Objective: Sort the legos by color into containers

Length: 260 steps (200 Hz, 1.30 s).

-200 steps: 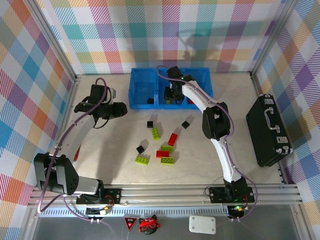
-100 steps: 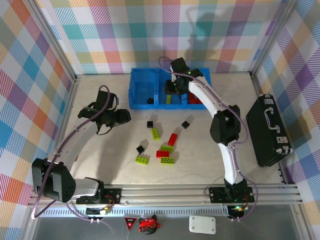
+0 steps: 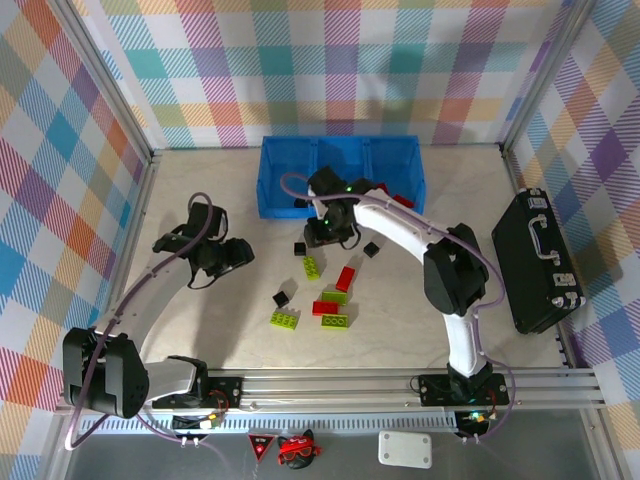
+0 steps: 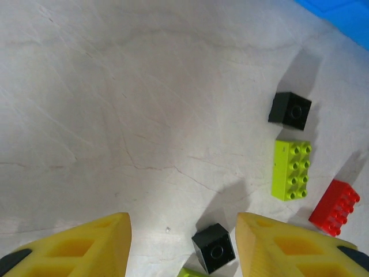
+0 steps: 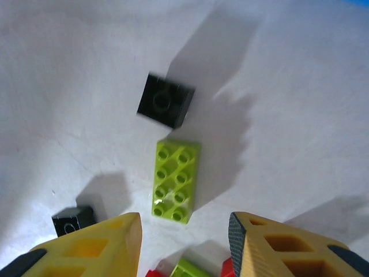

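The right hand (image 5: 181,234) hung released, empty, above a lime brick (image 5: 176,180) and a black brick (image 5: 165,108); the left hand (image 4: 183,231), also released, hovered nearer the tabletop's (image 3: 200,330) left edge.
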Each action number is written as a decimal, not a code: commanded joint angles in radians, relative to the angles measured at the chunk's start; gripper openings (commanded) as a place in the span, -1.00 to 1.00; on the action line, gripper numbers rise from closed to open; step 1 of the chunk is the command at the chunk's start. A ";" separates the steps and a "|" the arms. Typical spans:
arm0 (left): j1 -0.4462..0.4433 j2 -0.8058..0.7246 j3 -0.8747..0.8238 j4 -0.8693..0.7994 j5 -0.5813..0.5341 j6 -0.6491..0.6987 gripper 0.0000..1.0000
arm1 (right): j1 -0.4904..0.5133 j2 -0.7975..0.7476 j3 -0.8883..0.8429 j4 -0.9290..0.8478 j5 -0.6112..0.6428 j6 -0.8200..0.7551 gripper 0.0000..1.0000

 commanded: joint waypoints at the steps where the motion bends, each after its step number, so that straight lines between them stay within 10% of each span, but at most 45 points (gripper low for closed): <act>1: 0.066 -0.011 0.009 0.003 0.054 0.051 0.02 | 0.044 -0.032 -0.033 0.022 0.021 0.048 -0.08; 62: 0.112 0.057 0.157 -0.040 -0.033 0.271 0.06 | 0.100 0.054 -0.032 0.017 0.084 0.097 -0.01; 260: 0.154 0.032 0.133 0.059 0.041 0.297 0.08 | 0.119 0.199 0.032 0.014 0.116 0.153 -0.05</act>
